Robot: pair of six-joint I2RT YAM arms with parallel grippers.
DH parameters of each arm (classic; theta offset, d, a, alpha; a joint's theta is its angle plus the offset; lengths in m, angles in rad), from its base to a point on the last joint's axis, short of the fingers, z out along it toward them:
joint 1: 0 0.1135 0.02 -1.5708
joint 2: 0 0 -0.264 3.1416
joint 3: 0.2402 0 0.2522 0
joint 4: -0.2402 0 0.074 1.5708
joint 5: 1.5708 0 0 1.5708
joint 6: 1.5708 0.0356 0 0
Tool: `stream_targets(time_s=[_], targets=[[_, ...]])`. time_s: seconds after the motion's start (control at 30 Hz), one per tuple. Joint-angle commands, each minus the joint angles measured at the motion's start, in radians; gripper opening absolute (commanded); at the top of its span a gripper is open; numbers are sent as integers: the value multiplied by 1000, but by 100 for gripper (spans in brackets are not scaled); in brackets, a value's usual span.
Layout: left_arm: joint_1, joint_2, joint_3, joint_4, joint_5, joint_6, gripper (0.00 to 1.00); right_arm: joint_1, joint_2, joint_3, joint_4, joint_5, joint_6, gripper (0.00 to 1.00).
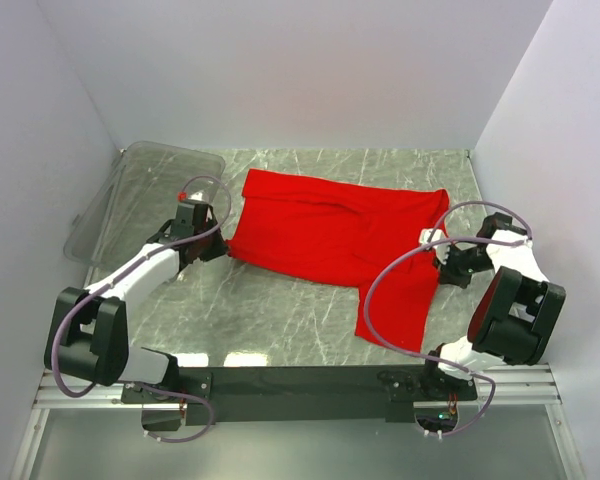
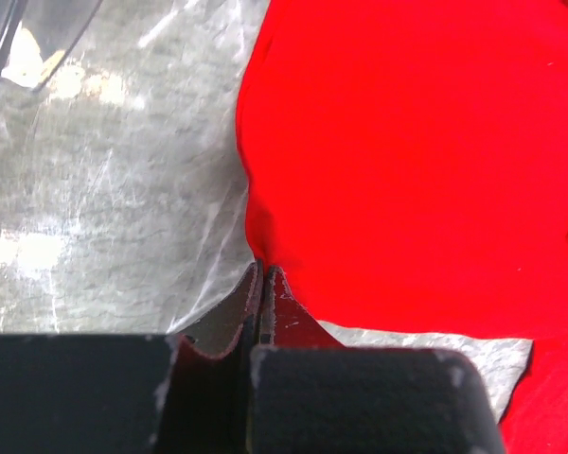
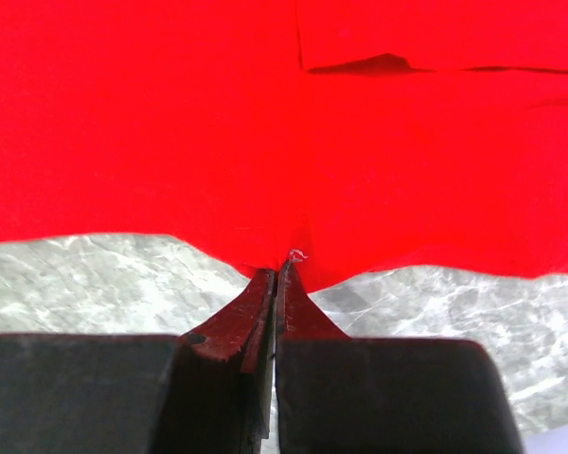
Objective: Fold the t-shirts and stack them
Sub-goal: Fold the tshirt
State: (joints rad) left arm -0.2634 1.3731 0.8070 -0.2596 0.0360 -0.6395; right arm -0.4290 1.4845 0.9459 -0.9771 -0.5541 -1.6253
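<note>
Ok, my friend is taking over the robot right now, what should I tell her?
Left gripper: shut, pinching the left edge of the red t-shirt.
Right gripper: shut, pinching the shirt's right edge.
Shirt: partly folded, its far side already folded over, one part trailing toward the arms on the right. The clear bin sits at the far left.
Done: both grips are on.
Left: the rest of the folding, then stacking. Only one shirt is in view.
</note>
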Motion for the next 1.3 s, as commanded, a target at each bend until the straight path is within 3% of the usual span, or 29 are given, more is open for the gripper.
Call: stream_targets(time_s=[0.0,0.67,1.27], targets=[[-4,-5,47,10,-4,20,1,-31,-36,45,-48,-73,36,0],[12,-49,121,71,87,60,1,-82,34,169,-183,-139,110,0],[69,179,291,80,149,47,1,-83,198,327,-126,-171,407,0]])
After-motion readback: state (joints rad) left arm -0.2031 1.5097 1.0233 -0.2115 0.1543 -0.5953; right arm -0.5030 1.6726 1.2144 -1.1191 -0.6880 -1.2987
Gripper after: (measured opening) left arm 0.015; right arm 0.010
